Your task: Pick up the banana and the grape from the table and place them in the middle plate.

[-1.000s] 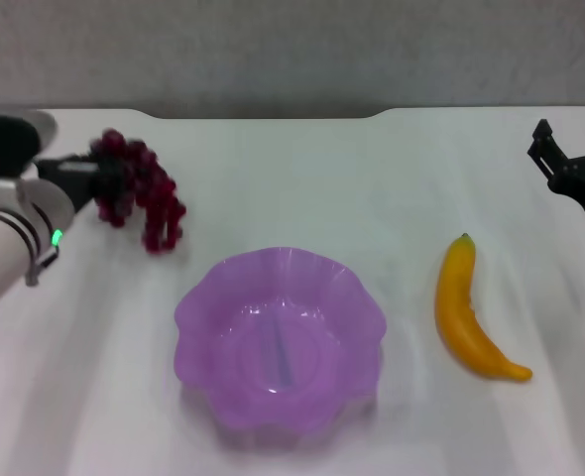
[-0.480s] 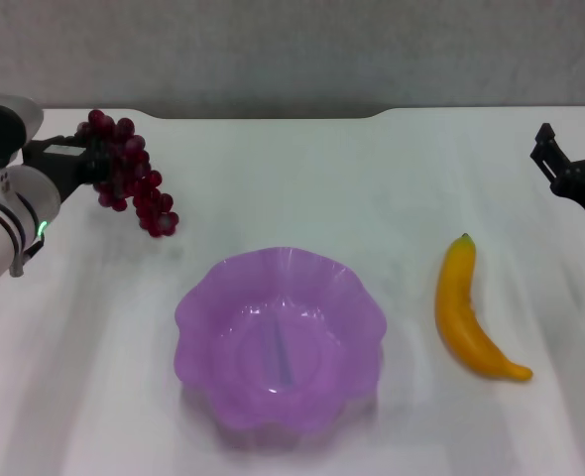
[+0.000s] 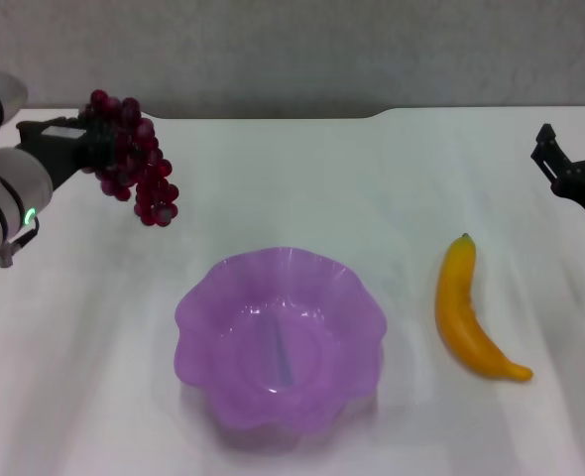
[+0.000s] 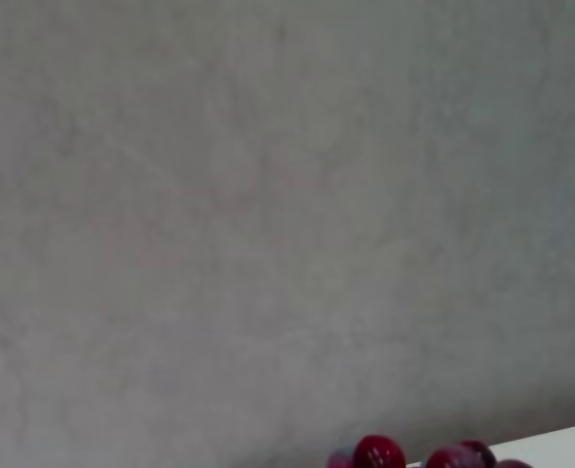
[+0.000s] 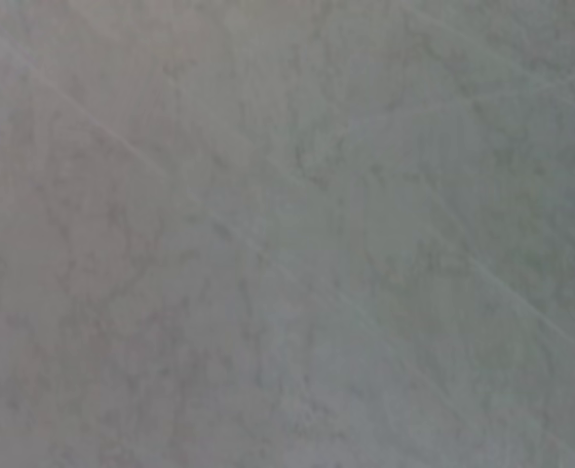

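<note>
The long bunch of small glossy dark red-purple grapes [image 3: 132, 159] hung at the far left of the broad white tabletop [image 3: 302, 178], its upper end clamped in the black left gripper [image 3: 86, 139], whose jaws were closed on it from the left. The bunch's long axis slanted from that gripped end near the tabletop's far edge down and rightward, its free tip pointing toward the translucent light purple scalloped plate [image 3: 280, 337], from which it was well apart. The lowest grapes hung clear of the tabletop. In the left wrist view only a few red grapes [image 4: 378, 453] peeked in at the frame's edge against a grey wall [image 4: 268, 214], the rest cut off. The plate sat in the near middle of the tabletop. To its right, apart from it, the smooth yellow curved banana [image 3: 466, 312] lay flat, its long axis running roughly from far to near, its small green tip pointing away from the robot and its near end curling rightward. The black right gripper [image 3: 573, 169] hovered at the far right, beyond the banana and clear of it, partly cut off by the frame edge; it held nothing, and its jaws stood wide open. The right wrist view showed only grey wall.
</note>
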Tool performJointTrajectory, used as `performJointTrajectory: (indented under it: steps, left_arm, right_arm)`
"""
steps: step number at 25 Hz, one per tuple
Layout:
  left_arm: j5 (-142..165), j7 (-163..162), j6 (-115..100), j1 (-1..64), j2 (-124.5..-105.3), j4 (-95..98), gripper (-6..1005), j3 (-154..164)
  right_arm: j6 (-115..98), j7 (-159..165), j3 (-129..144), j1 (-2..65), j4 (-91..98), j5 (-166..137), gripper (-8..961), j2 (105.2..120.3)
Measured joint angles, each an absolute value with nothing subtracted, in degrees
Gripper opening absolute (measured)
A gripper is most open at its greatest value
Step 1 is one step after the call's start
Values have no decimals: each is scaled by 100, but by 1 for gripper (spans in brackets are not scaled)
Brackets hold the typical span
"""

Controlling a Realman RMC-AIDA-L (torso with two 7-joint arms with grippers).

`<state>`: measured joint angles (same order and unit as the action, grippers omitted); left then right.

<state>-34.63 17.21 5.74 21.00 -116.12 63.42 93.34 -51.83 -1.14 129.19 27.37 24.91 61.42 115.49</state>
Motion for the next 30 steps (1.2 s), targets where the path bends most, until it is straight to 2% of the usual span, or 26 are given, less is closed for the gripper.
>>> performJointTrajectory:
  steps: [18,30]
  left_arm:
    - [-3535,2364,2321,235,-11607,9856,95,10136]
    - [-3736,3219,2838,-130,-11605,10032,92,10880]
  right_arm:
    - [-5223,-114,12893,2675,2424,6152,886,11549]
    - [-5237,-114,12884,2663,2390,6152,886,11548]
